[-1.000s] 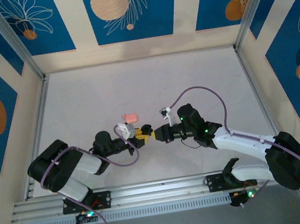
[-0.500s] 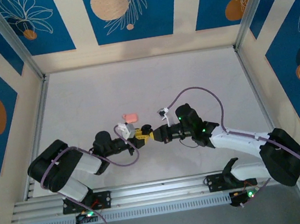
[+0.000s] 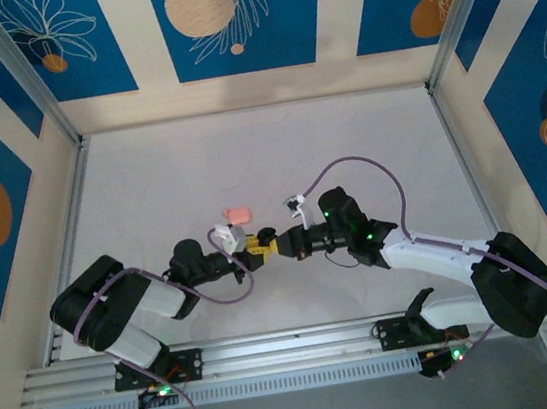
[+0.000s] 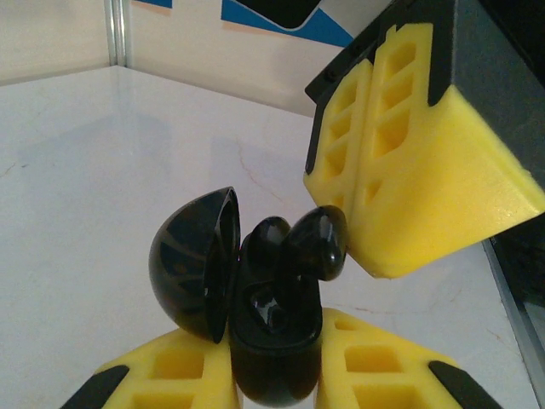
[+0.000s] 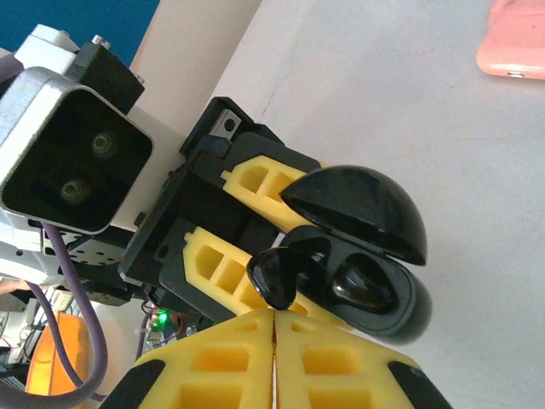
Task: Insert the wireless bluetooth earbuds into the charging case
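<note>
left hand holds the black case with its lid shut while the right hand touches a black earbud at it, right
Not quite: the lid is open, swung back, not shut. The left wrist view shows it. The rest stands: the left hand holds the black case while the right hand touches a black earbud at it.

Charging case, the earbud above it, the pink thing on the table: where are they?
Charging case (image 4: 192,273): left wrist view, domed open lid.
Earbud (image 4: 317,243): left wrist view, rounded black body.
Pink thing (image 5: 515,38): right wrist view, flat top.
</note>
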`<state>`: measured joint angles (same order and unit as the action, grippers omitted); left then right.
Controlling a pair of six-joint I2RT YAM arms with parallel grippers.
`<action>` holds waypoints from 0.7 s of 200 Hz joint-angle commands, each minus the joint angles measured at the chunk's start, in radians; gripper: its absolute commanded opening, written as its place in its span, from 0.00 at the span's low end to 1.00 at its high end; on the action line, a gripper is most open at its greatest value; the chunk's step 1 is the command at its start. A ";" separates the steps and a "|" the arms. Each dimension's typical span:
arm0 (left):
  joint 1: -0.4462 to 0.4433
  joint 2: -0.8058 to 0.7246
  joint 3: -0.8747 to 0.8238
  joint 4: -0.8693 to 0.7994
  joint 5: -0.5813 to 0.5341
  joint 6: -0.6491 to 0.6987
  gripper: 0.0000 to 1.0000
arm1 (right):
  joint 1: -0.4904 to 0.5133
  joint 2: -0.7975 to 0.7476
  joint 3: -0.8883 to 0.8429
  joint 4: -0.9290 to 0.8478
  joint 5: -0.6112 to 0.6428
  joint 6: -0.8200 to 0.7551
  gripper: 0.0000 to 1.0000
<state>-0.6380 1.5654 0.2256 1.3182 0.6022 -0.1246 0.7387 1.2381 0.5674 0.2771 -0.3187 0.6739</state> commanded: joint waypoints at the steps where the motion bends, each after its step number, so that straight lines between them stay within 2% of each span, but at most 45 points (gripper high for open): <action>1: -0.007 -0.022 0.014 0.012 0.025 0.012 0.21 | 0.007 0.019 0.032 0.027 -0.020 0.001 0.10; 140: -0.009 -0.064 0.014 -0.053 0.019 0.036 0.20 | 0.002 -0.004 0.019 -0.062 0.036 -0.008 0.12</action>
<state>-0.6384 1.5192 0.2256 1.2484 0.6018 -0.1085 0.7403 1.2652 0.5816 0.2565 -0.3019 0.6735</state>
